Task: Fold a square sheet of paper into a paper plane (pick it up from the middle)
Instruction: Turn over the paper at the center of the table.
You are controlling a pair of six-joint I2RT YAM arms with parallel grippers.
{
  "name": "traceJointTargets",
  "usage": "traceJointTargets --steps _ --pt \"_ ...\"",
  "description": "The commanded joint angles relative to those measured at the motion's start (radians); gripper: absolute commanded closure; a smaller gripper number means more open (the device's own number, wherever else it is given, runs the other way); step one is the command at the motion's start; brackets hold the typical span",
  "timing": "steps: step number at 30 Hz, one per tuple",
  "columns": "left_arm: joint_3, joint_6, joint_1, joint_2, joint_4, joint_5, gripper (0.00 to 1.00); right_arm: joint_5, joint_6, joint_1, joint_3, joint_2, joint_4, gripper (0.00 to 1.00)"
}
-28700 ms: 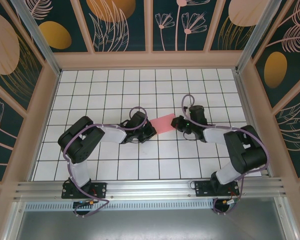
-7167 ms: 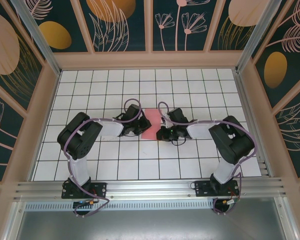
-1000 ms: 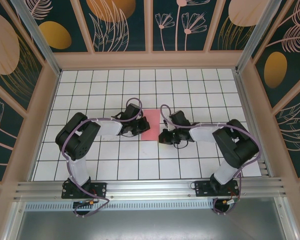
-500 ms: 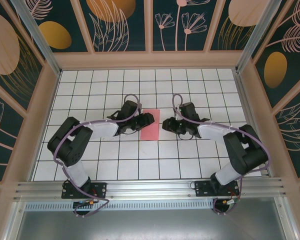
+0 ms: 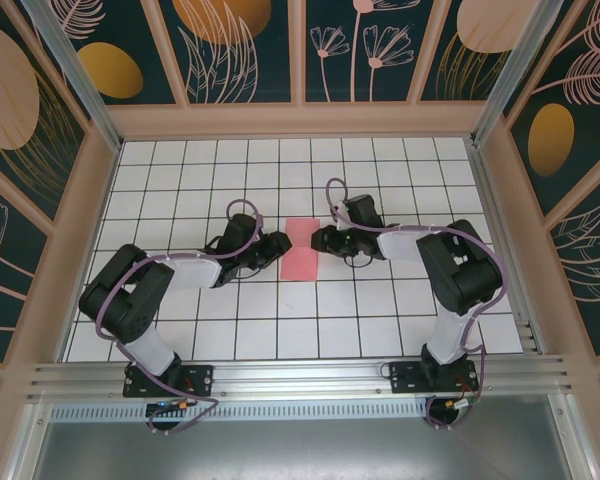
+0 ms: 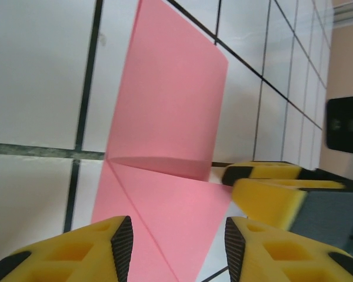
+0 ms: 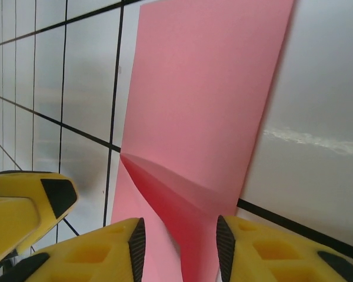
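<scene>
The pink sheet of paper (image 5: 302,249) lies folded into a narrow upright strip at about the middle of the white gridded desk (image 5: 380,320), its long sides running from the near edge toward the far edge. The left wrist view shows a low ridge crossing the strip, with a diagonal crease below it; the right wrist view shows the same part lifted slightly off the desk. The left gripper (image 5: 277,243) sits low, just beside the strip's left long edge. Its yellow jaws stand partly apart with nothing between them. The right gripper (image 5: 318,240) is just beside the right long edge, facing the other, jaws likewise parted a moderate way and holding nothing.
</scene>
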Motion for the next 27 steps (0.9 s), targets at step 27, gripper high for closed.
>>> traceJointTargets --steps 27 --pt "0.014 -0.018 0.002 0.14 0.189 0.152 0.54 -0.054 0.138 -0.036 -0.108 0.022 0.226 0.95"
